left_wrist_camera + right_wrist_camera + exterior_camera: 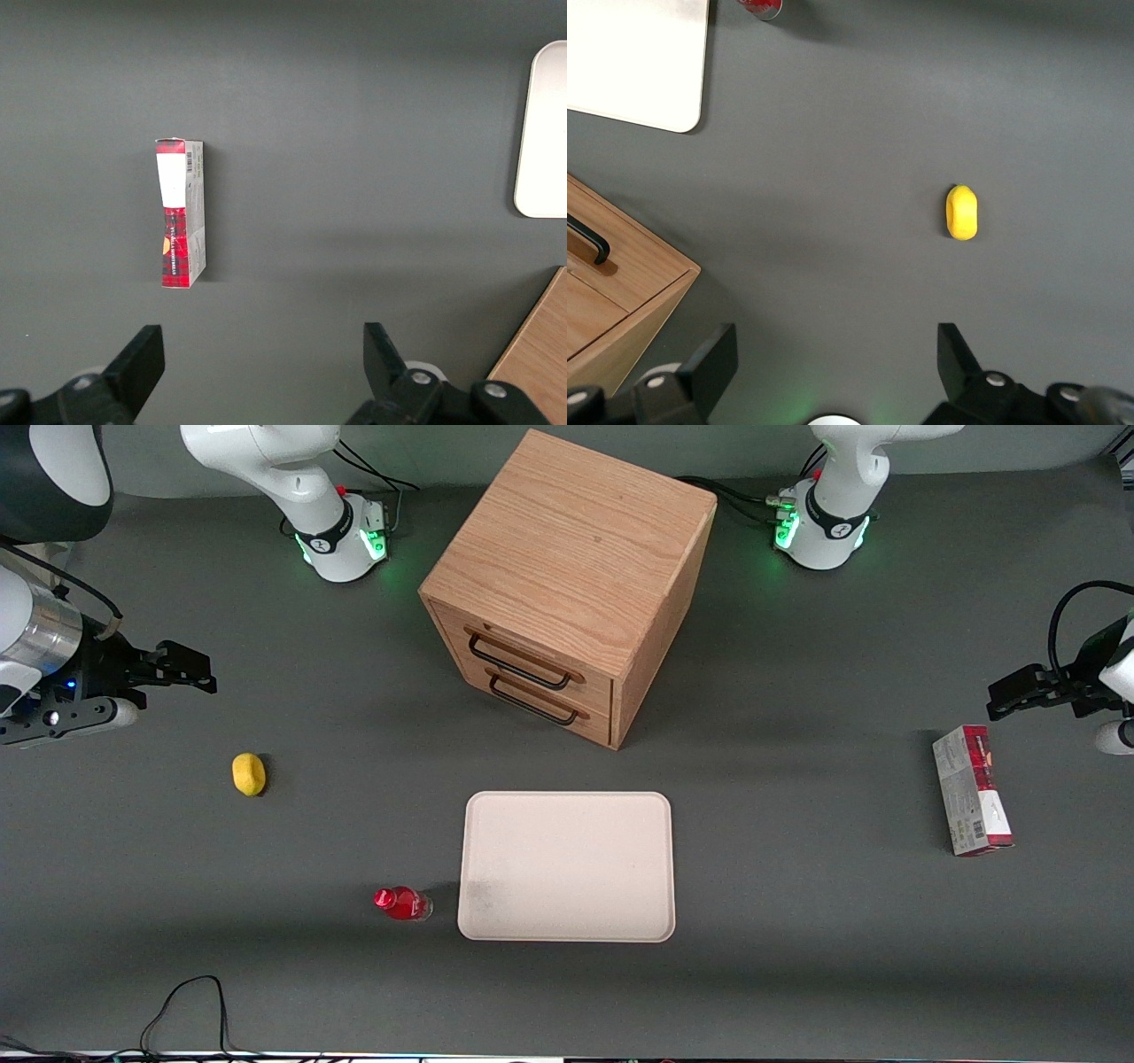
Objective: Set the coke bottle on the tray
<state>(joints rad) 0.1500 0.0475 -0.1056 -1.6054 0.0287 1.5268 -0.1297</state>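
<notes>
— Near the front edge of the table [797, 974], just beside the tray's corner, stands the coke bottle [401, 903]. It is upright, not yet on the tray [567, 865].

— And the hand [164, 677]?

— It hovers at the working arm's end of the table, well apart from the bottle and farther from the front camera than it. The fingers [709, 363] are spread wide, with nothing between them.

— So which way does the bottle lie from it?

— Toward the front camera and toward the table's middle. A lemon [249, 773] sits roughly between the two, though nearer the hand. In the right wrist view only part of the bottle peeks in beside the tray [638, 62], so the hand is nowhere near over it.

— What about the long axis?

— It runs straight up: the red cap [383, 898] is on top, the clear base on the table. The base seems almost to touch the rim, though the exact gap is hard to read.

— What does that ask of the grasp?

— Probably that the fingers close across the red label, one on the side nearer the front camera and one on the side away from it. A round body standing upright may tip if nudged off-centre.

— And afterwards?

— A short carry sideways onto the tray, which is bare. The wooden drawer cabinet [567, 584] stands clear of that path.
</notes>
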